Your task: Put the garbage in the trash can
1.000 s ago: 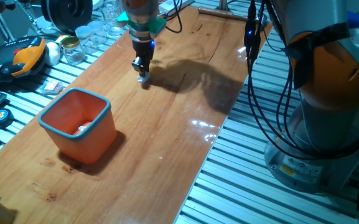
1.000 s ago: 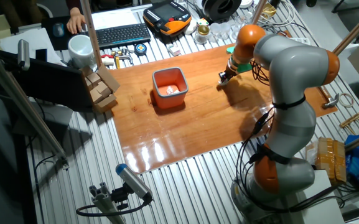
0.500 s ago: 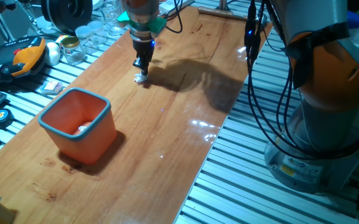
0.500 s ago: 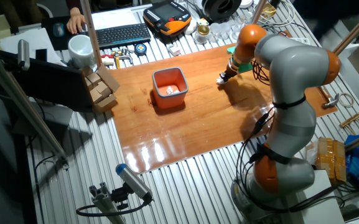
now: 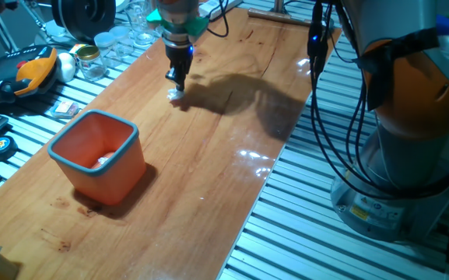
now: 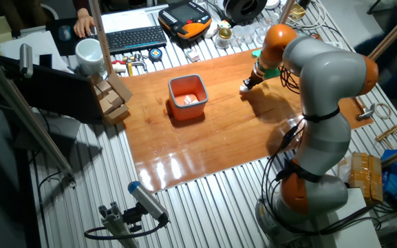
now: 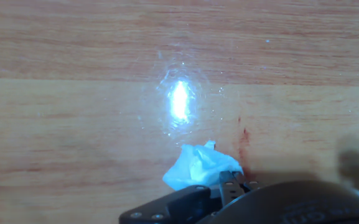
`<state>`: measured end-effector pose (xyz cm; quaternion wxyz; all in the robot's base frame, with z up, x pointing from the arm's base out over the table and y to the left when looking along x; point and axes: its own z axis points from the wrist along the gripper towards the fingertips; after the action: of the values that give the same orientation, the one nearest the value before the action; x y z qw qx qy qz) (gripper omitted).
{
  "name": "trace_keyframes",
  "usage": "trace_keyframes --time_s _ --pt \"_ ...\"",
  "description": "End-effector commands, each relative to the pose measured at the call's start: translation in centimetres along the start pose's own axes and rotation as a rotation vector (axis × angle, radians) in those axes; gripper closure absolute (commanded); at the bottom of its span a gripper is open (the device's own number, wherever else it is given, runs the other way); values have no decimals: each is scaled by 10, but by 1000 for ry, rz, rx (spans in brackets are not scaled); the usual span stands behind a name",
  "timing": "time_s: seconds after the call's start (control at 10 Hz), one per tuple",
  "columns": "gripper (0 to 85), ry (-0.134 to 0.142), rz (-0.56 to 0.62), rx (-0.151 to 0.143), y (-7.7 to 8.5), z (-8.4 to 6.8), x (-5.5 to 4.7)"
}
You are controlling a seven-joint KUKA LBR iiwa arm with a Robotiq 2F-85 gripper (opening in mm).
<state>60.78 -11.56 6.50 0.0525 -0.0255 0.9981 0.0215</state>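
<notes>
The garbage is a small white crumpled scrap hanging at the tips of my gripper, just above the wooden tabletop at its far end. In the hand view the garbage fills the lower middle, and the gripper is shut on its right edge. The trash can, orange with a light blue rim, stands upright well to the left and nearer the front. Another white scrap lies inside it. From the other side, the gripper is to the right of the trash can.
Glass jars and an orange-black handset sit on the metal bench behind the board. Black cables hang by the robot base. A keyboard, a mug and wooden blocks lie left.
The gripper has risen a little from the board, and the white scrap has come up slightly with it. The trash can has not moved.
</notes>
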Motion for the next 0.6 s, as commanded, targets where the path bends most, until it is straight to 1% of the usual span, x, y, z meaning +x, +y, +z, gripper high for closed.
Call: trace_keyframes --time_s 0.0,0.2,0.3,0.5 --pt "850 4 4 -2 1 -4 1" --pt "850 18 16 0 7 -20 4" --pt "850 27 21 9 13 -31 7" --pt "850 32 31 17 23 -45 11"
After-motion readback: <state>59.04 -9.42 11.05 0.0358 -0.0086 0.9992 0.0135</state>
